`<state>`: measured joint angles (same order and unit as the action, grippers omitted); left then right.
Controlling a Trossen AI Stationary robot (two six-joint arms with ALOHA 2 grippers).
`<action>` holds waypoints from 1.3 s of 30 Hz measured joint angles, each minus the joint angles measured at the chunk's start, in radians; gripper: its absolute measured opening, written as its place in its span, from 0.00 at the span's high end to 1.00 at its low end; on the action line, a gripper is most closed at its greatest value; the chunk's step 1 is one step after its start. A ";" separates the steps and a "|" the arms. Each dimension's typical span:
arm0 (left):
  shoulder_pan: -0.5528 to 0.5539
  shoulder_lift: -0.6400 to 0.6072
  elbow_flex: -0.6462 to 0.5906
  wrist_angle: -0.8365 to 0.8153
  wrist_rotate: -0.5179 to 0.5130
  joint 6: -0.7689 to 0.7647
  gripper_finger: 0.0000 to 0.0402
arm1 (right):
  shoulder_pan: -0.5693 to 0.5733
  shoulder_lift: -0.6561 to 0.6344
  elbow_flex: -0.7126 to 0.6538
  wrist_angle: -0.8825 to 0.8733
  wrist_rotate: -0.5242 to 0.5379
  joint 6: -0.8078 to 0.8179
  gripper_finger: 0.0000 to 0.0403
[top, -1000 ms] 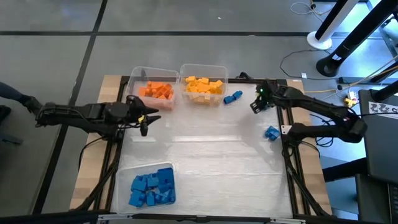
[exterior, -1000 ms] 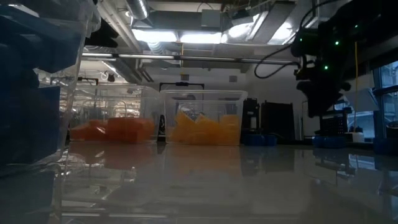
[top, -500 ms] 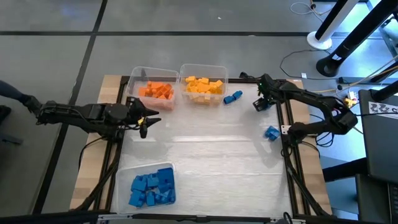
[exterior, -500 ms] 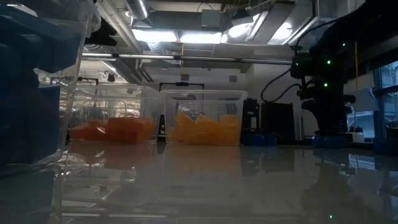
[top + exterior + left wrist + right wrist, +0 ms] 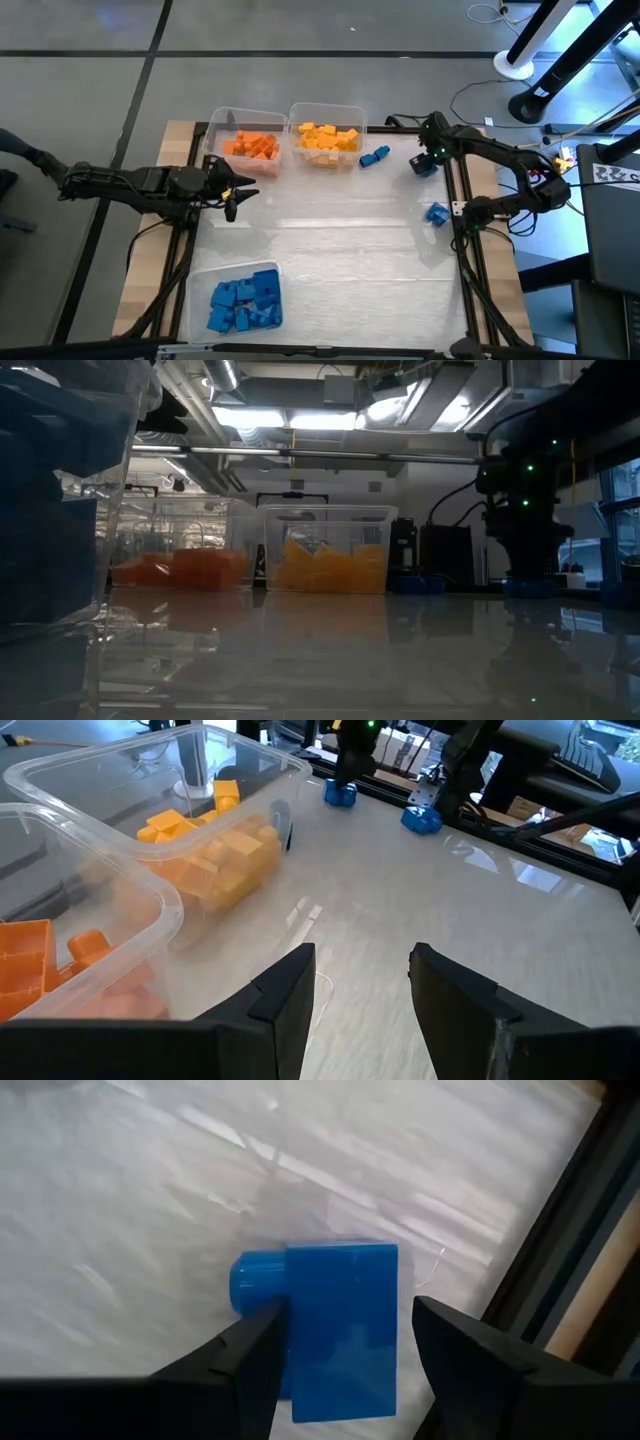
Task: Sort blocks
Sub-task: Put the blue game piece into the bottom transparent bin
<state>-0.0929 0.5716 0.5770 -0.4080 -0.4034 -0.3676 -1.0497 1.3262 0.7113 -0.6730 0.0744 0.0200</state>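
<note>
At the high view's upper right, the right hand (image 5: 340,1365) straddles a blue block (image 5: 335,1325) on the table (image 5: 340,250), jaws open and holding nothing. Best to lower squarely, then close on its flat sides. The left hand (image 5: 360,995) waits open, empty, by the orange bin (image 5: 245,125).

My desk (image 5: 340,250) has a pale glossy top, and three clear bins rest on it: the orange-block bin (image 5: 248,140) touching the yellow-block bin (image 5: 327,133) along the far edge, the blue-block bin (image 5: 238,298) at the near left corner. Three loose blue blocks lie directly on the top: one (image 5: 374,156) just beside the yellow-block bin, another (image 5: 425,165) under my right arm, the third (image 5: 436,213) by the right edge.
</note>
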 joint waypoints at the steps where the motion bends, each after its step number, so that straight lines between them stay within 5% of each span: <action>1: 0.000 0.000 0.000 0.000 0.000 0.000 0.63 | -0.006 0.003 0.000 -0.003 -0.007 0.000 0.46; 24: 0.000 0.000 0.000 -0.001 0.000 -0.019 0.63 | 0.138 0.115 0.002 -0.034 -0.183 0.001 0.46; 39: 0.000 0.000 0.000 -0.001 0.000 -0.018 0.63 | 0.384 0.117 -0.001 -0.031 -0.238 0.001 0.46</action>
<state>-0.0929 0.5716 0.5774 -0.4088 -0.4038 -0.3859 -0.6662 1.4429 0.7105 -0.7039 -0.1638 0.0211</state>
